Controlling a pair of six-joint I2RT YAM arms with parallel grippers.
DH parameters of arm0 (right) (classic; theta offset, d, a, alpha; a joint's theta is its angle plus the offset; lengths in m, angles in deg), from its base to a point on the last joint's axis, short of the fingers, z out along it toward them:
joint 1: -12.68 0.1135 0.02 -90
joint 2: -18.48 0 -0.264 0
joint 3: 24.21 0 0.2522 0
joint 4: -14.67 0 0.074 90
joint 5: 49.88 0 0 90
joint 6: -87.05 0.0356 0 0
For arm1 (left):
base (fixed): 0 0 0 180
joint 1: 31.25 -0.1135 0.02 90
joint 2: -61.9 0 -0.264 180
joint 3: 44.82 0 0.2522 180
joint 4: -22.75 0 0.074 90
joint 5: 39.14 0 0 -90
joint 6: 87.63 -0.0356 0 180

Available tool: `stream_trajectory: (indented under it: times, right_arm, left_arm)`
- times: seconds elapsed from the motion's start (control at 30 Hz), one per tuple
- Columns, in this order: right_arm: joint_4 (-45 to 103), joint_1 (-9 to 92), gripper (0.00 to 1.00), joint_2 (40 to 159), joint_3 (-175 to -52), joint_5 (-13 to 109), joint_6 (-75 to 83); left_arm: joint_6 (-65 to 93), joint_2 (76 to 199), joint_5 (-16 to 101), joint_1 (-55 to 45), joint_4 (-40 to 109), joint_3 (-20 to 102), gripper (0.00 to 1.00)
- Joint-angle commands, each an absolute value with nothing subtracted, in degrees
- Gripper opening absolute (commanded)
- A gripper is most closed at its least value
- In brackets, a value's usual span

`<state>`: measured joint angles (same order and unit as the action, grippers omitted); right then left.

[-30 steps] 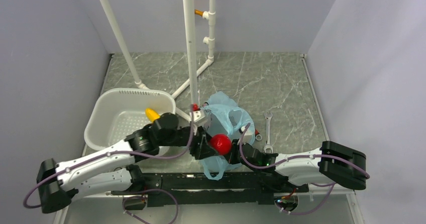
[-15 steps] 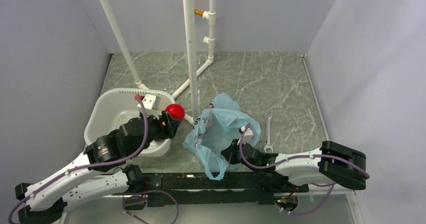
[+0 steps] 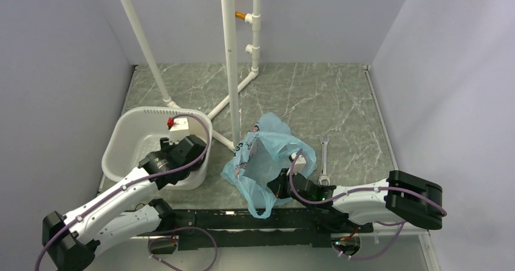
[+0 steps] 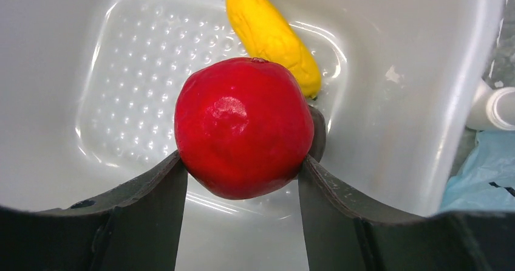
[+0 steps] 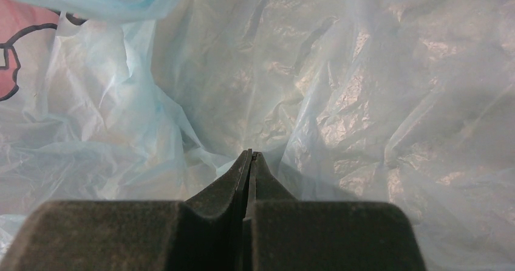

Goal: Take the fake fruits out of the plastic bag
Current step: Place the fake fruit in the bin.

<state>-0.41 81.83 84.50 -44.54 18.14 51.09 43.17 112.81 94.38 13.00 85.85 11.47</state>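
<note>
My left gripper (image 4: 243, 161) is shut on the bright red round fruit (image 4: 244, 127) and holds it inside the white basket (image 4: 395, 119), just above its floor. The yellow elongated fruit (image 4: 273, 37) lies on the basket floor beyond it. In the top view the left gripper (image 3: 182, 152) is over the basket's right side and hides both fruits. The light-blue plastic bag (image 3: 267, 155) stands crumpled at centre. My right gripper (image 3: 280, 183) pinches its near edge, and in the right wrist view its jaws (image 5: 249, 155) are closed against the bag film (image 5: 340, 70). The maroon fruit is partly in view in the basket, behind the red one.
The white basket (image 3: 130, 131) sits at the left. White pipe posts (image 3: 231, 64) rise just behind the bag and basket. A wrench (image 3: 324, 158) lies right of the bag. Grey walls close in on both sides.
My left gripper carried the red fruit from the bag leftward and lowered it into the basket. The bag slumped open. The right arm stayed put.
</note>
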Motion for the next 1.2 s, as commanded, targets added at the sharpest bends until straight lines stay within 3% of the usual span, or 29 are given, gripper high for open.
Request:
stream_trajectory:
  times: [0.0, 0.1, 0.3, 0.5, 0.8, 1.0, 1.17]
  right_arm:
    - [-2.94, 81.91, 0.0, 84.42, -44.88, 17.78, 51.3]
    - [-2.86, 81.8, 0.0, 85.27, -45.58, 18.01, 50.95]
    - [-2.77, 81.79, 0.0, 85.23, -45.5, 18.06, 50.99]
    - [-2.71, 81.85, 0.0, 84.26, -45.05, 17.88, 51.19]
    - [-0.91, 81.86, 0.02, 83.64, -46.01, 17.97, 50.93]
    - [0.13, 81.85, 0.03, 83.52, -46.51, 17.88, 51.17]
    - [1.4, 81.82, 0.04, 82.92, -47.0, 17.82, 51.1]
  left_arm:
    - [48.95, 107.56, 94.96, 11.21, 83.02, 8.98, 0.16]
    - [48.54, 105.12, 94.86, 11.03, 82.43, 7.2, 0.28]
    - [46.67, 105.36, 91.82, 11.03, 80.42, 6.43, 0.73]
    - [45.11, 103.93, 89.23, 11.02, 80.84, 8.58, 0.99]
    - [41.38, 94.42, 83.66, 11.02, 81.37, 11.2, 0.99]
    - [41.6, 96.58, 86.61, 11.0, 86.19, 14.08, 0.99]
    - [38.2, 94.18, 81.23, 11.02, 81.77, 15.6, 0.99]
